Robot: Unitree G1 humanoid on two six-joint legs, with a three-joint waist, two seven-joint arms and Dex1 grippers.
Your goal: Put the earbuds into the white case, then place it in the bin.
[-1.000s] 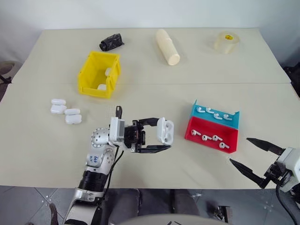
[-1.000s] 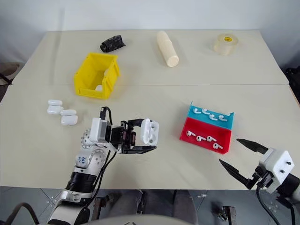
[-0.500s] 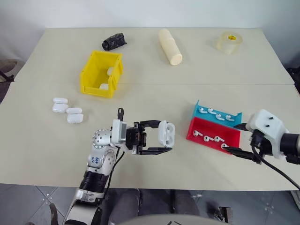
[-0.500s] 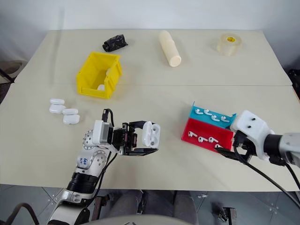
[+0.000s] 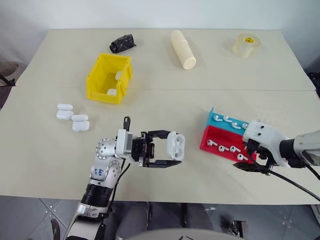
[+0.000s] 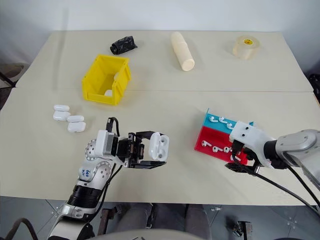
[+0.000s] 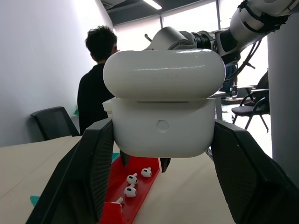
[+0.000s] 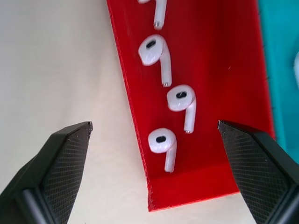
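Surface: wide beige surface [image 5: 165, 75].
Left hand [image 5: 170, 152]: clamped on small glossy white case [image 5: 175, 145].
Right hand [image 8: 154, 154]: fingers apart over red plastic tray [image 8: 210, 70] of tiny white earbuds [image 8: 162, 145].

White case [image 7: 162, 109]: glossy smooth plastic, light glinting on the lid. Earbuds [image 8: 163, 141]: same glossy white plastic. Red tray [image 8: 205, 84]: plastic, faint satin sheen, fine ridged edge; teal tray [image 5: 231, 123] looks alike. Yellow bin [image 5: 107, 78]: smooth plastic. Right gripper [image 8: 156, 186] fingers [image 8: 60, 163]: matt black with a fine cross-hatched texture (left gripper [image 7: 159, 186] fingers [image 7: 81, 177] alike). Tabletop [image 5: 150, 105]: matt cream. Tape roll [image 5: 247, 44]: translucent, shiny. Cream roll [image 5: 182, 49]: matt.
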